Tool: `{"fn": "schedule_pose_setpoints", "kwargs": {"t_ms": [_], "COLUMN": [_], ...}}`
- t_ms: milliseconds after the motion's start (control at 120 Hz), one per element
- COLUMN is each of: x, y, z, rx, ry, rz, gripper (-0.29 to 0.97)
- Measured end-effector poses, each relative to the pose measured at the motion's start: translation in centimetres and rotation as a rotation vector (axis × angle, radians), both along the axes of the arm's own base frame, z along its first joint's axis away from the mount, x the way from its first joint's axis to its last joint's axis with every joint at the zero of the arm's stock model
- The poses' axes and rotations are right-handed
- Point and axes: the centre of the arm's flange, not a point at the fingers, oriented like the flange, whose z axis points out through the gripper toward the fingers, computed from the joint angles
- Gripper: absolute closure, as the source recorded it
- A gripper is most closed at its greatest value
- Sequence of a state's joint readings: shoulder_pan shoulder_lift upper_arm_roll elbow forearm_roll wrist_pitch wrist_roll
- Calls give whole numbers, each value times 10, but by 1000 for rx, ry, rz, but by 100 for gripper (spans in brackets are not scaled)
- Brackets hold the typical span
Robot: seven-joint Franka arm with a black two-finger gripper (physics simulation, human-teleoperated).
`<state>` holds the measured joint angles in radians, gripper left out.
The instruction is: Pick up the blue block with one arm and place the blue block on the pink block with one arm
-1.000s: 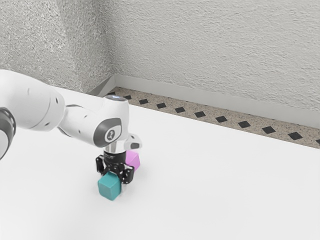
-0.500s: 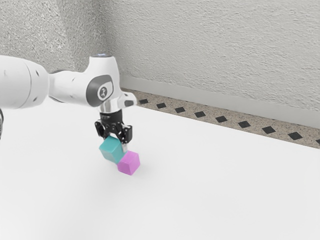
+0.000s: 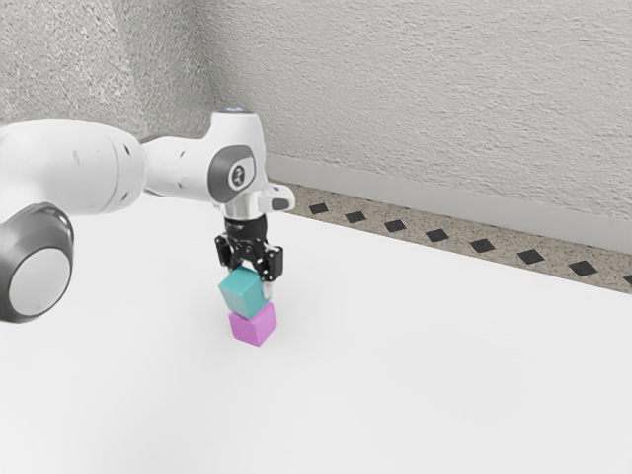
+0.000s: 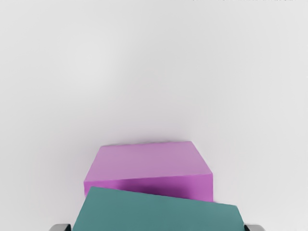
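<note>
Exterior view: clamped on blue block (image 3: 243,291) with claw (image 3: 249,276), directly over pink block (image 3: 252,326). Straighten slight twist, settle gently, then release.

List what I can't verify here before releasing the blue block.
- Exterior view: whether the blue block touches the pink block or hangs just above it; the join is too small to tell.
- Wrist view: the blue block covers that join, and the picture's edge cuts the block off.
</note>
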<state>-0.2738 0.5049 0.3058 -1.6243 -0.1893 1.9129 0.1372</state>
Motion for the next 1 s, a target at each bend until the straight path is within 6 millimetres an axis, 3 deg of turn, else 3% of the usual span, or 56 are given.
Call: {"fn": "schedule_pose_setpoints", "kwargs": {"t_ms": [242, 367, 442, 525, 675, 733, 792, 1000], "x": [1, 8, 9, -1, -57, -78, -88, -97], "y": [-8, -12, -23, -33, -59, -63, -56, -37], "z": [-1, 17, 40, 88, 179, 205, 215, 211], "rx": [-10, -13, -13, 11, 78, 90, 108, 168], "ry": [9, -19, -47, -96, -174, -191, -181, -125], "rz": [-49, -73, -99, -133, -238, -279, -283, -250], "gripper": [12, 6, 5, 3, 2, 1, 1, 0]}}
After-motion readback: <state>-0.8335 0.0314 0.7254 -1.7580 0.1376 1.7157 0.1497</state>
